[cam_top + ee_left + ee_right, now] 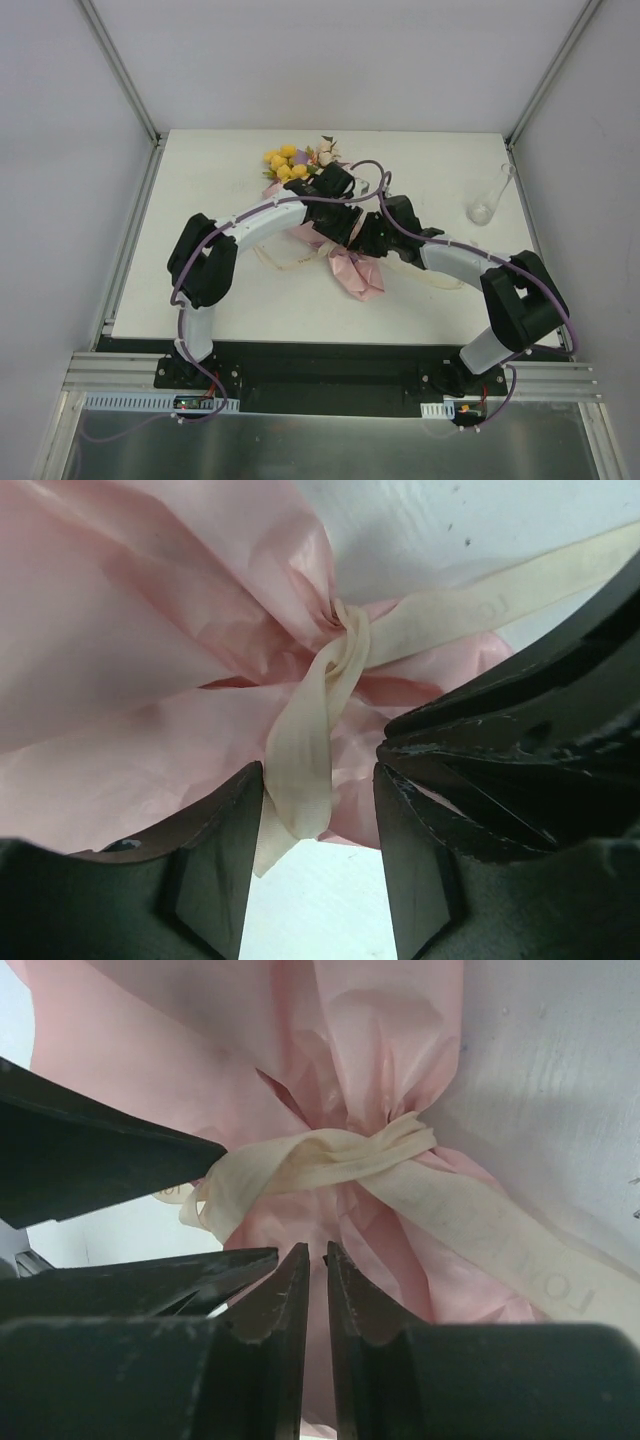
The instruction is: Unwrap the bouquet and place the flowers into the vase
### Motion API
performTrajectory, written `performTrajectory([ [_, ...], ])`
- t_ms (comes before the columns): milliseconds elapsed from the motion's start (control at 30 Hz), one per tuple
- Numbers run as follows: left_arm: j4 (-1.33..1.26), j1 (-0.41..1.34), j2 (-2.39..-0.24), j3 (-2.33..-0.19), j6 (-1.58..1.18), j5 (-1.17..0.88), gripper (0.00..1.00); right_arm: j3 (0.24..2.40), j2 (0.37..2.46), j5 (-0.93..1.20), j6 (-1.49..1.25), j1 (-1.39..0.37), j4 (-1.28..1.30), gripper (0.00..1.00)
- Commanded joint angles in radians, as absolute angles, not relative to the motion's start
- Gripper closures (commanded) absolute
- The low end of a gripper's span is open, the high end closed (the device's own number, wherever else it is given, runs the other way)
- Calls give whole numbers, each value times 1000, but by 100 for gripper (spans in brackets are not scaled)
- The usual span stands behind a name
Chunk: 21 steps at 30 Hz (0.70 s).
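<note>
The bouquet (318, 205) lies on the white table (200, 200), its yellow and cream flowers (286, 163) at the far end and its pink paper tail (357, 276) towards me. Both grippers meet over its tied waist. My left gripper (318, 815) is open, and a loop of the cream ribbon (300, 770) hangs loose between its fingers (225, 840) below the knot. My right gripper (313, 1265) points at the ribbon (320, 1160) from below; its jaws stand a narrow slit apart with only pink paper (380, 1050) behind them. The clear glass vase (489, 200) stands at the far right.
Loose cream ribbon ends (272, 262) trail on the table left of the paper tail. The other arm's dark fingers (100, 1155) crowd the left of the right wrist view. Grey walls and metal frame posts (120, 70) enclose the table.
</note>
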State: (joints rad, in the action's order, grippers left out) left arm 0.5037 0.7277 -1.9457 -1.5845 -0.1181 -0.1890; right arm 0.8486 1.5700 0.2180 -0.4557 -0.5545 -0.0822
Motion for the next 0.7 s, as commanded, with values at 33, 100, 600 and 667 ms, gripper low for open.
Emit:
performTrajectory([
  [33,543,755,-1968,-1641,-60,-91,59,818,1513,239,-479,-558,-120,85],
  [100,548,755,-1980,-1651,-60,-87,61,802,1508,241,-479,-557,-121,86],
  [600,554,770,-1993,-1664,-46,-28,92,778,1511,242,-482,-558,-135,87],
  [667,552,775,-1974,-1664,-54,-49,99,779,1512,242,-511,-552,-138,87],
])
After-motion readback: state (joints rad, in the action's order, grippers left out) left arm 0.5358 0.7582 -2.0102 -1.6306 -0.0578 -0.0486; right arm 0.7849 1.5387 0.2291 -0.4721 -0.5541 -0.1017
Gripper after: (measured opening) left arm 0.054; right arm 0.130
